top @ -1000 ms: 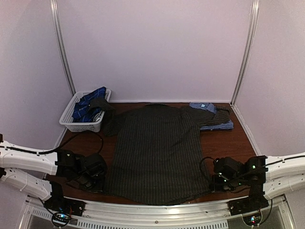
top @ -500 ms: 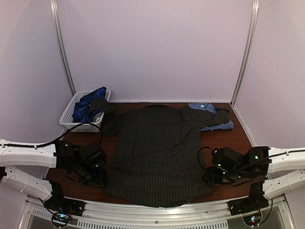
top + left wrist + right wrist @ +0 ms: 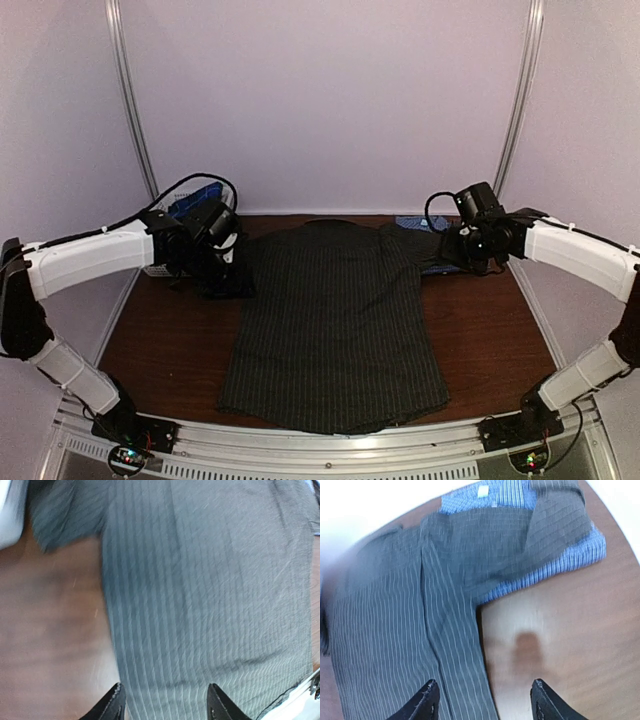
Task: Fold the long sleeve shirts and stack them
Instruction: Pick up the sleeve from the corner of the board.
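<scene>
Brown table (image 3: 500,320), pinstriped shirt (image 3: 335,320); left tool (image 3: 167,707), right tool (image 3: 485,702) spread; checked shirt (image 3: 570,562) clearest from right wrist.

Readable text: none is found.
Small white neck tag (image 3: 482,491) on blue-and-white fine-check cloth shirt (image 3: 560,562): too blurred to be read.

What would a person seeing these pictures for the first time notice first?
The dark striped shirt stands out first: it lies spread flat over the middle of the brown table. Next come the left gripper and the right gripper, poised near its far corners, both open and empty. At the far right, one dark sleeve lies across a folded blue checked shirt.
</scene>
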Tool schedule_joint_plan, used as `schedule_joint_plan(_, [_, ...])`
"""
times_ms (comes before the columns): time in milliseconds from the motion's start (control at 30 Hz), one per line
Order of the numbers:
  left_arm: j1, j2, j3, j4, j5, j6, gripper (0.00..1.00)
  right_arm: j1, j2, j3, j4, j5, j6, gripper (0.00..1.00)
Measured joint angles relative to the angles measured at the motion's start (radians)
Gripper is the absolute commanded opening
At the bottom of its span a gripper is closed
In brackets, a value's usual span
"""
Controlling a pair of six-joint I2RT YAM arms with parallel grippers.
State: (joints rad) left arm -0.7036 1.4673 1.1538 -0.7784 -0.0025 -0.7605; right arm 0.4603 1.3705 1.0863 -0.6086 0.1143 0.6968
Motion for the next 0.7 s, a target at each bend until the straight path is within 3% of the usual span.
schedule_joint_plan(300, [0.042,0.208,0.232,0.018,0.073,0.191,0.55,-0.211,0.299,0.28,0.084,0.017,-0.099,0.65])
schedule_joint_plan(700, [0.042,0.284,0.28,0.022,0.102,0.255,0.54,-0.411,0.534,0.43,0.206,-0.037,-0.123,0.67])
